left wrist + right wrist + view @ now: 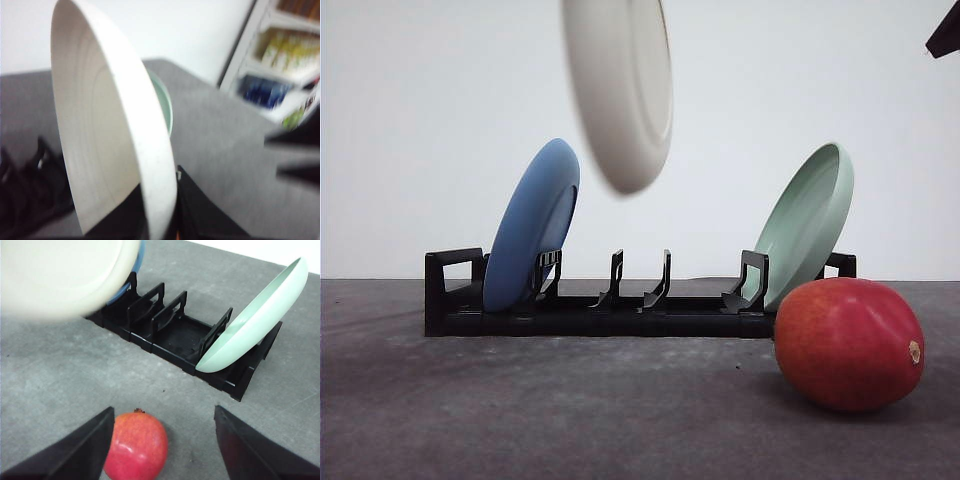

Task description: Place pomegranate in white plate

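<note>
Even, bright light; motion-blurred white plate, soft shadow beneath the sharply focused pomegranate.

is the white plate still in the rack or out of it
Out of it. The white plate hangs tilted on edge in the air above the black rack, whose middle slots stand empty between the blue plate and green plate.

- The pomegranate is seen resting on the grey table surface, roundish and glossy red with an orange-yellow blush and a small tan spot at one end.
- The white plate is held on edge in the air, tilted, matte cream-white with a raised rim, well apart from the fruit.
</note>
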{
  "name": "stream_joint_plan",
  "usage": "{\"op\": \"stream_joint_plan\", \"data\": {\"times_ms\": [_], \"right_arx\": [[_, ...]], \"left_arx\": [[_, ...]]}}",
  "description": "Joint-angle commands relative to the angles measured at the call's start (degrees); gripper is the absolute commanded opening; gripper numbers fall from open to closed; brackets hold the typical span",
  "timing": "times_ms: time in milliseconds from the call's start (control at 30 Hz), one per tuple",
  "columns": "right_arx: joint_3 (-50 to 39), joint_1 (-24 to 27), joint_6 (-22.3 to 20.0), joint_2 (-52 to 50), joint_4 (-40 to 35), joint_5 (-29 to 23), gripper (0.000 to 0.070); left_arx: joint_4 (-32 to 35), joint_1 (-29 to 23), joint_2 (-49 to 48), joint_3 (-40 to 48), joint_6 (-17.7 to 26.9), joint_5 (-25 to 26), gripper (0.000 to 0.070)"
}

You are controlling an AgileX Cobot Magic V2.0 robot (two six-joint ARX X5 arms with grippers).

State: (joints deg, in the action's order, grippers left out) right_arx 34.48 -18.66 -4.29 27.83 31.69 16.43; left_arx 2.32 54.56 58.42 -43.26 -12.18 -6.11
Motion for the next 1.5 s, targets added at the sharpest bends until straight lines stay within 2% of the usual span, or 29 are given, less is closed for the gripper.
{"op": "stream_joint_plan", "data": {"times_ms": [0,233,333,467,633,733,967,1233,1300,1400,1467], "right_arx": [[0.9,-0.2,-0.2,0.1,-0.2,-0.1,0.0405],[0.9,-0.2,-0.2,0.1,-0.2,-0.1,0.0405],[0.9,-0.2,-0.2,0.1,-0.2,-0.1,0.0405],[0.9,-0.2,-0.2,0.1,-0.2,-0.1,0.0405],[0.9,-0.2,-0.2,0.1,-0.2,-0.1,0.0405],[0.9,-0.2,-0.2,0.1,-0.2,-0.1,0.0405],[0.9,-0.2,-0.2,0.1,-0.2,-0.1,0.0405],[0.9,-0.2,-0.2,0.1,-0.2,-0.1,0.0405],[0.9,-0.2,-0.2,0.1,-0.2,-0.1,0.0405],[0.9,-0.2,-0.2,0.1,-0.3,-0.1,0.0405],[0.9,-0.2,-0.2,0.1,-0.3,-0.1,0.0405]], "left_arx": [[-2.0,2.0,-0.2,0.3,6.5,-1.2,0.0013],[-14.9,10.0,0.6,0.4,24.4,-8.8,0.0013],[-18.6,13.1,2.5,0.4,30.1,-13.0,0.0013],[-21.6,16.0,6.6,0.4,36.0,-18.3,0.0012],[-22.1,18.2,13.3,0.4,42.5,-24.2,0.0012],[-22.0,18.7,17.1,0.4,46.0,-24.6,0.0012],[-22.0,18.7,24.2,0.4,48.5,-27.6,0.0012],[-21.4,18.7,26.1,0.4,47.4,-27.5,0.0035],[-21.2,18.7,26.0,0.4,46.5,-27.5,0.0066],[-20.6,18.7,26.0,0.3,43.9,-27.5,0.0211],[-20.3,18.7,26.0,0.3,41.4,-27.0,0.0244]]}}
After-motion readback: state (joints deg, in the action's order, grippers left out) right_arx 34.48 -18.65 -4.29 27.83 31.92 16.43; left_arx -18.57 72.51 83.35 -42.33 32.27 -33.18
